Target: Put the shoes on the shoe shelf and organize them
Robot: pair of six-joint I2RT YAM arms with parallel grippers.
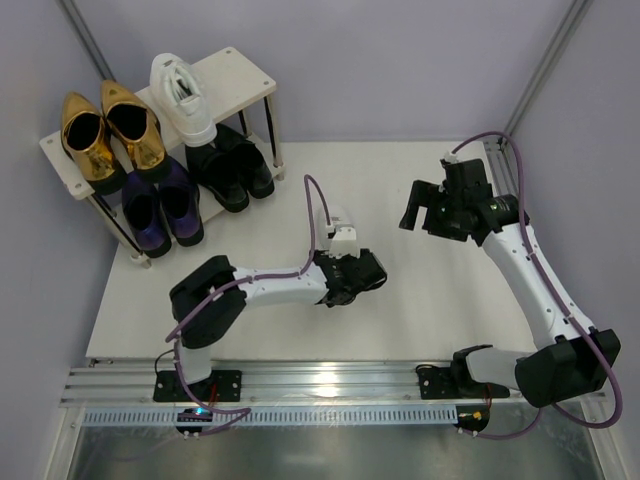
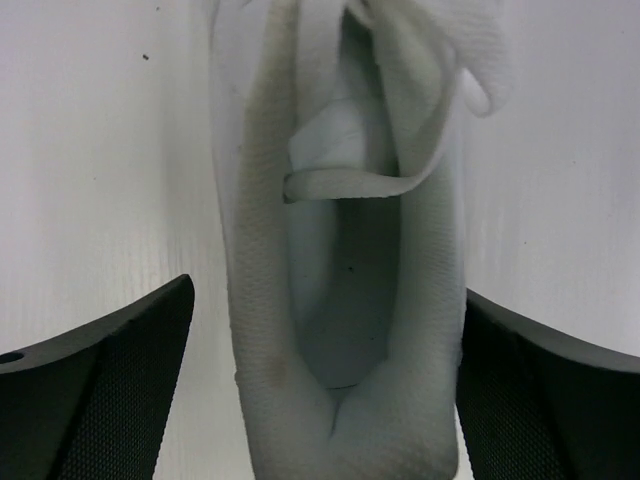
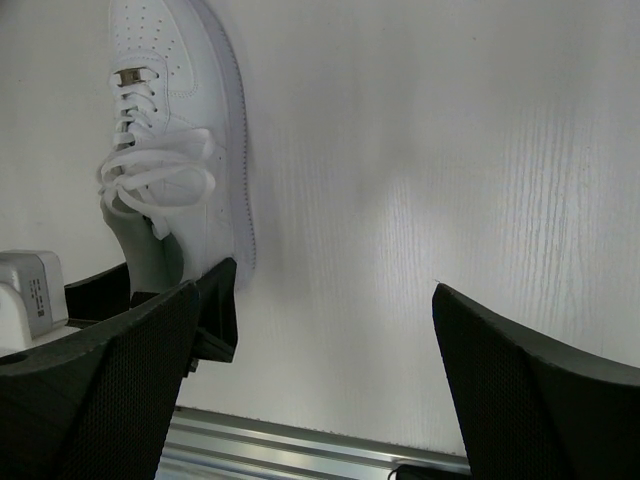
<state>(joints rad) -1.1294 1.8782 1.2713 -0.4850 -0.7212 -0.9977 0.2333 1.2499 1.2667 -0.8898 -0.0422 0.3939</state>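
Note:
A white sneaker [image 2: 340, 250] lies on the table, its heel between my left gripper's [image 2: 328, 292] open jaws. A gap shows on the left side, and the right finger [image 2: 540, 390] sits right at the shoe's edge. The right wrist view shows the same white sneaker [image 3: 180, 130] with the left gripper's finger [image 3: 215, 300] at its heel. My right gripper [image 1: 425, 215] hangs open above the table's right half, holding nothing. The shoe shelf [image 1: 245, 75] stands at the back left. Its top tier holds gold loafers [image 1: 110, 135] and one white sneaker [image 1: 182, 95]. Purple shoes [image 1: 160, 205] and black shoes [image 1: 232, 165] sit below.
A metal rail [image 1: 330, 385] runs along the table's near edge, also seen as the metal rail [image 3: 300, 445] in the right wrist view. Grey walls close off the back and sides. Purple cables loop off both arms.

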